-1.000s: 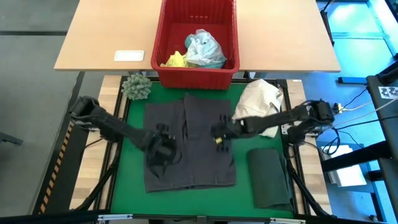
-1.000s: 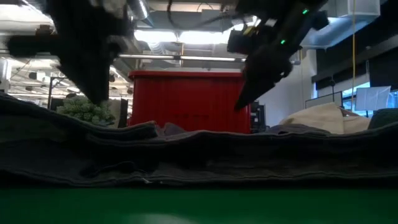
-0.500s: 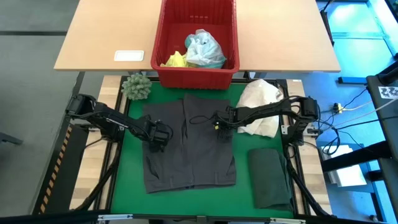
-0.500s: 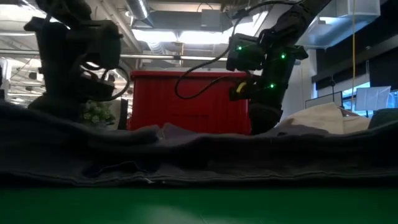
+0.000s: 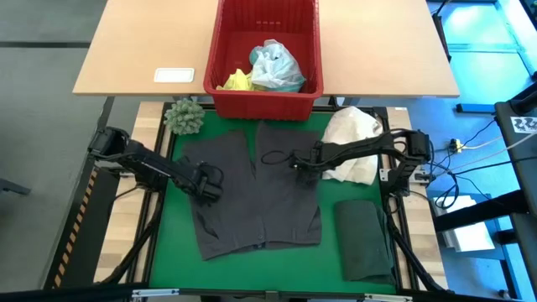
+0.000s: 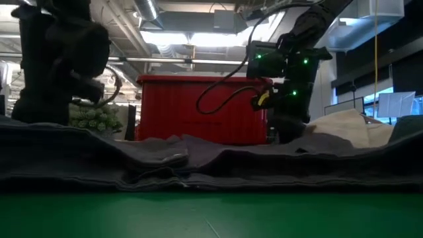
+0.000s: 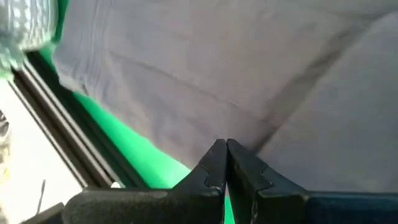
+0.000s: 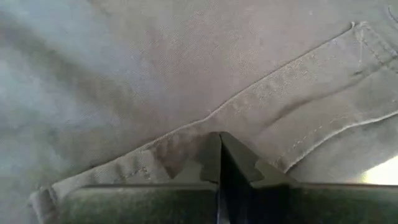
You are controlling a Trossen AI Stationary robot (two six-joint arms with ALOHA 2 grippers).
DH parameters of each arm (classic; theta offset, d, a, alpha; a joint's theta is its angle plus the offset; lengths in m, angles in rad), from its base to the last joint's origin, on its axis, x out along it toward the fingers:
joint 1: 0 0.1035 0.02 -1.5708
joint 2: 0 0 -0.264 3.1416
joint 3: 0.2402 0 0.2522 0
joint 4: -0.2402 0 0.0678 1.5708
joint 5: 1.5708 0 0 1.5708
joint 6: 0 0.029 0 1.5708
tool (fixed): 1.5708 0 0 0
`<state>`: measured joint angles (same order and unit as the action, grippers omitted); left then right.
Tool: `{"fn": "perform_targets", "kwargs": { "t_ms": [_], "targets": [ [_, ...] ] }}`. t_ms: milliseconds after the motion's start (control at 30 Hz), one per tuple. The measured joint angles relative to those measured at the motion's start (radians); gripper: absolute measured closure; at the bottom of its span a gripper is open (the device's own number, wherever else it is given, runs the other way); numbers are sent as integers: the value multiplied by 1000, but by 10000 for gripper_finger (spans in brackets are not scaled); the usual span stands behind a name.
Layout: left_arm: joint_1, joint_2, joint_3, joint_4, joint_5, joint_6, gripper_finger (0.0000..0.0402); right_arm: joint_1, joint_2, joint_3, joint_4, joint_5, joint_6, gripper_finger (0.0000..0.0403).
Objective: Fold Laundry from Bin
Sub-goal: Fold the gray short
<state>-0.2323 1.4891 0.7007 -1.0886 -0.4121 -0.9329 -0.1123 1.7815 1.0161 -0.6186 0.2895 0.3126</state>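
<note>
Left hand: fingers pressed together, tips down on the left half of the grey garment; in its wrist view the two dark fingers meet with a little cloth at their tips, and whether any is pinched cannot be told.
Right hand: fingers together on the right half of the same garment; its wrist view shows the closed tips at a stitched seam, and whether cloth is caught between them cannot be told.
Grey garment: spread over the green mat between the two arms, with a crease running down its middle; in the low view it lies as rumpled low folds across the mat.
Folded dark green-black garment: flat on the mat near the right front corner, well apart from both hands.
Cream-white bundle: on the mat's right side, just beside the right arm.
Green spiky ball: at the mat's far left corner.
Bin: red, standing on the wooden desk just beyond the mat's far edge; in the low view it rises behind the cloth.
Laundry in the bin: a light turquoise-blue piece with a bright yellow piece beside it.
White card: on the desk, left of the bin.
</note>
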Motion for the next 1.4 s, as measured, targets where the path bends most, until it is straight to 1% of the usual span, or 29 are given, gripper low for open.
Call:
{"fn": "perform_targets", "kwargs": {
  "t_ms": [67,200,300,433,633,733,867,967,1100,1233,1300,1400],
  "targets": [
    [-23,0,38,-3,-33,3,400,7,-21,0,13,-9,3,400],
    [-70,0,149,-19,-88,55,400,23,-61,35,10,-12,3,396],
    [-117,0,229,-3,-93,137,400,51,-96,63,17,-18,0,396],
    [-208,0,287,90,-91,214,400,125,-120,83,42,-84,-29,396],
    [-350,4,273,325,-18,256,400,288,-107,84,111,-223,-37,396],
    [-417,11,259,440,19,254,400,377,-105,83,138,-257,-29,396],
    [-497,28,248,550,22,232,400,489,-94,83,219,-256,-13,395],
    [-538,50,246,598,21,232,400,554,-78,83,289,-240,-28,395],
    [-566,81,246,668,14,229,400,607,-55,84,373,-157,-34,395],
    [-585,116,246,749,32,229,400,636,-32,83,382,-153,-53,393],
    [-597,130,246,771,50,229,400,652,-31,83,383,-158,-53,383],
    [-611,143,246,771,52,229,400,679,-31,83,384,-154,-53,354]
  ]
}}
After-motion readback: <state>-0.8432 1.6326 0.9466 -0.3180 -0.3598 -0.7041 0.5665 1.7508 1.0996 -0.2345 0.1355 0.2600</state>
